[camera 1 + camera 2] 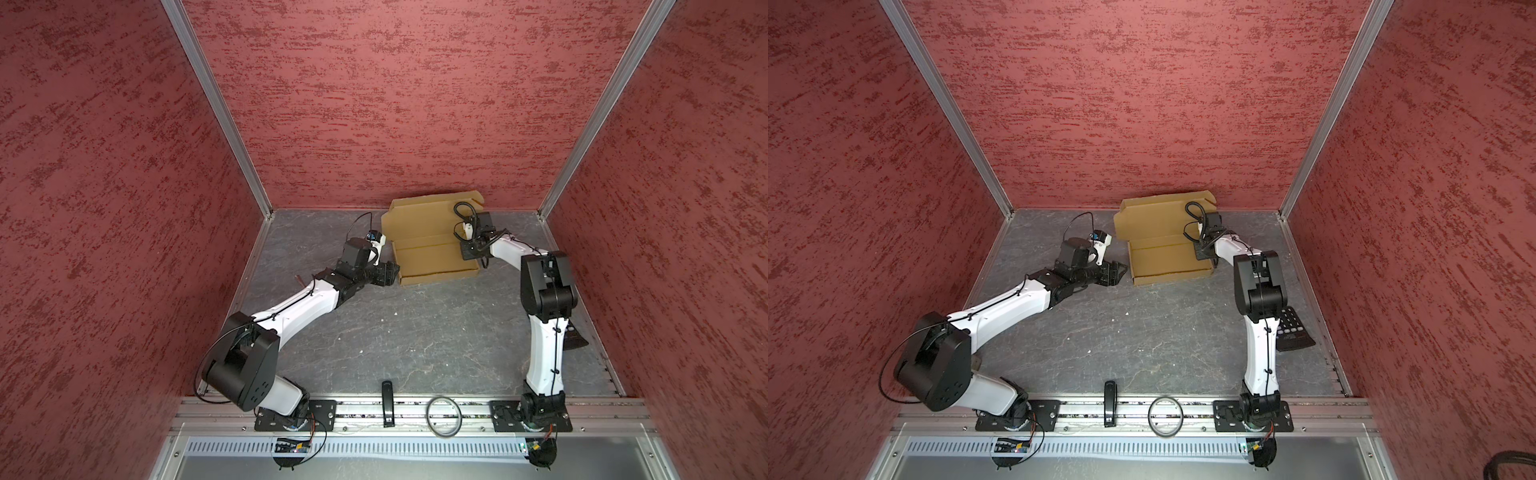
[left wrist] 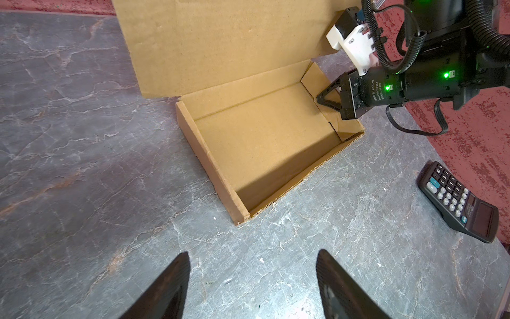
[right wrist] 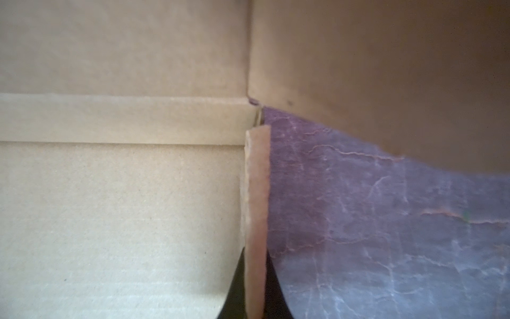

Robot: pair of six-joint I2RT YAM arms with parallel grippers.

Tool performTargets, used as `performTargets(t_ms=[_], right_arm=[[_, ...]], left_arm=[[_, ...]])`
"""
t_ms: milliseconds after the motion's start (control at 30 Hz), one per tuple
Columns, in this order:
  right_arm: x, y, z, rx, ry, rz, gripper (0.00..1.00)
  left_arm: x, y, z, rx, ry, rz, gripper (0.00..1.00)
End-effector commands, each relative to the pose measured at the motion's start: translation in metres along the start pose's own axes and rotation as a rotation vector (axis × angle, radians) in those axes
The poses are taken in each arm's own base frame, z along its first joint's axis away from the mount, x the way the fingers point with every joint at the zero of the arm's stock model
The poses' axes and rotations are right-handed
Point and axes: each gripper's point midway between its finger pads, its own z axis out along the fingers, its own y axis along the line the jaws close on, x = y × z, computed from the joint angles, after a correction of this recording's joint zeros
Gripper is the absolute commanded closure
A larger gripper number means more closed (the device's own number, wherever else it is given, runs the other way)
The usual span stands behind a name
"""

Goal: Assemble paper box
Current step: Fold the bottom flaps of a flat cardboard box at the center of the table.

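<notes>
The paper box (image 1: 432,253) sits at the far edge of the worktop (image 1: 395,332), its lid panel (image 2: 220,41) standing up near the back wall (image 1: 395,124). The right end effector (image 2: 321,99) is clenched on the box's right side wall (image 3: 258,193), a finger on each face of the cardboard. The left end effector (image 2: 252,287) hovers released just beside the box's left wall, touching nothing.

The main risk, as I judge it, is that nothing braces the box. Any pull or push from the right arm could slide or twist the light tray rather than fold the wall along its crease. A hard pinch could also crumple the thin edge, and the wall may spring outward if let go before it locks.

Behind the box there is almost no room, so the lid cannot swing further back. Toward the arm bases the worktop is bare and open. A calculator (image 2: 459,201) lies well apart, to the right.
</notes>
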Motion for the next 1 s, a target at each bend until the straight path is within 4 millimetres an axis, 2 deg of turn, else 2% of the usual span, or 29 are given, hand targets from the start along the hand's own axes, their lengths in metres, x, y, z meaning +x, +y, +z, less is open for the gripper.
performTargets(t_ms=[0,867,967], right_arm=[[0.015,0.001,0.014,0.035,0.064,-0.028,0.99],[0.03,0.008,0.03,0.089,0.146,-0.083,1.0],[0.025,0.007,0.027,0.089,0.132,-0.071,0.96]], left_arm=[[-0.001,0.004,-0.001,-0.012,-0.014,-0.004,0.27],[0.006,0.011,-0.004,-0.026,-0.012,-0.019,0.27],[0.005,0.01,-0.006,-0.025,-0.014,-0.02,0.27]])
